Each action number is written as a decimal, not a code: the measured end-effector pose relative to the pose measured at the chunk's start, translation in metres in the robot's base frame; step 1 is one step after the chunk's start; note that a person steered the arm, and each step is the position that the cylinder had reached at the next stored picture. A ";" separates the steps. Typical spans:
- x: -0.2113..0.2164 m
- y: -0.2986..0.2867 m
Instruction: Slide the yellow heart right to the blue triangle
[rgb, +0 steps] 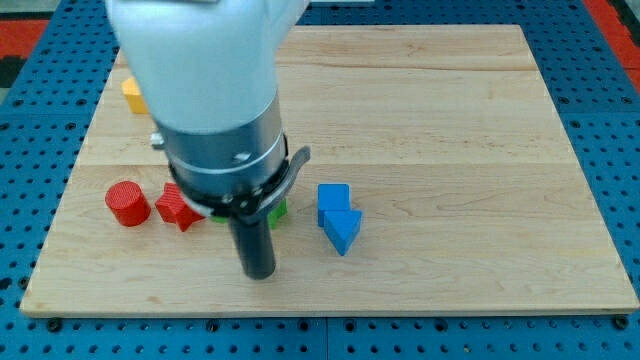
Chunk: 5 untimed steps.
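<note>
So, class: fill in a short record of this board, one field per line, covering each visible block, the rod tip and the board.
tip: my tip, near the view's bottom, left of the blue blocks
blue blocks: cube touching triangle
red blocks: cylinder; star-like block
green block: mostly hidden behind arm
yellow block: upper left, shape unclear
board: wooden

My tip (260, 272) stands near the board's (450, 120) lower edge, left of centre. Just right of it, the blue cube (333, 197) and blue triangle (343, 230) touch and block that side. To its left, the red star (177, 208) and red cylinder (127, 203) stand in line. A green block (276, 211) sits half-hidden behind my rod. The frame's right half is open wood.
</note>
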<state>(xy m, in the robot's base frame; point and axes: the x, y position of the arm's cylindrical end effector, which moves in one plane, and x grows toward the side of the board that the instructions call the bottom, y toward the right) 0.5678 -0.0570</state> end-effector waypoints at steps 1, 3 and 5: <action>-0.013 0.056; -0.037 0.122; -0.038 0.133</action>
<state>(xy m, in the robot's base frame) 0.5295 0.0762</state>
